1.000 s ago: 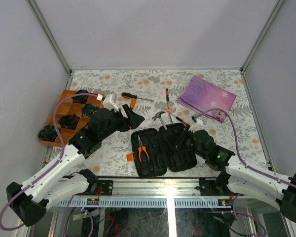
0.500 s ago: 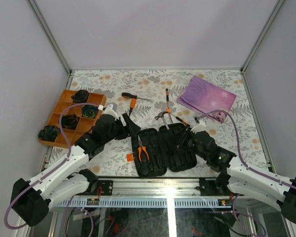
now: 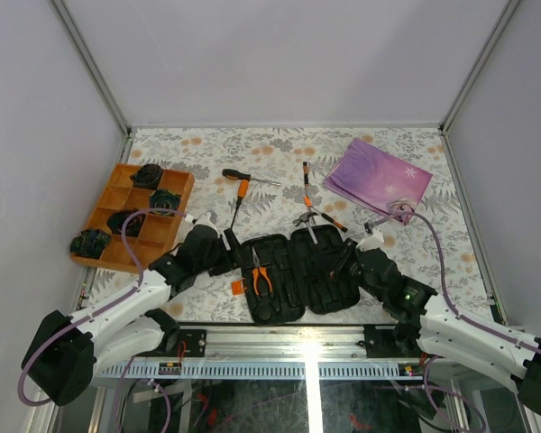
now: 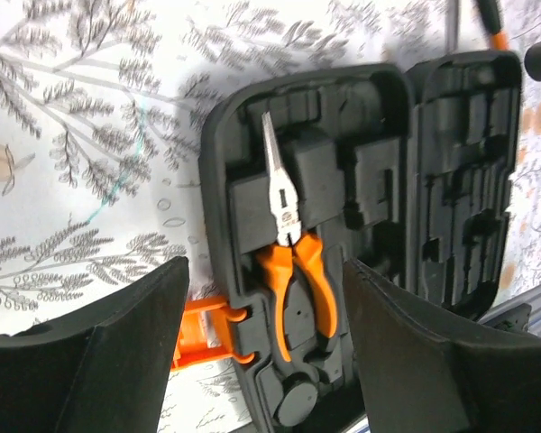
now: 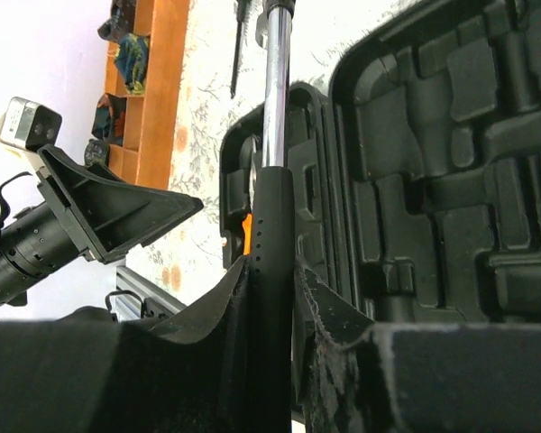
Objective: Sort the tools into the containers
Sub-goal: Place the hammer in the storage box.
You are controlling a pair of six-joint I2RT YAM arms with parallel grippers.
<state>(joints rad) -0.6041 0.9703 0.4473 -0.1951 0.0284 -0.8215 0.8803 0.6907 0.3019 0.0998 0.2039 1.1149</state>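
The black tool case (image 3: pixel 317 287) lies open at the table's near middle, with orange-handled pliers (image 3: pixel 260 271) seated in its left half. My right gripper (image 3: pixel 341 260) is shut on the black handle of the hammer (image 3: pixel 304 219), whose steel head points away past the case's far edge. In the right wrist view the hammer handle (image 5: pixel 270 225) stands between my right gripper's jaws (image 5: pixel 270 271), over the case (image 5: pixel 433 180). My left gripper (image 3: pixel 227 253) is open and empty at the case's left edge. Its view shows the pliers (image 4: pixel 288 262) and the orange latch (image 4: pixel 207 329) between its fingers (image 4: pixel 117 352).
Several screwdrivers lie behind the case: two at the left (image 3: pixel 239 179), the rest by the hammer (image 3: pixel 331 219). An orange divided tray (image 3: pixel 176 216) with black lumps stands at the left. A purple cloth (image 3: pixel 379 176) lies at the back right.
My left gripper has moved nearer and down, from beside the orange tray to the case's left edge. My right gripper has shifted slightly right with the hammer.
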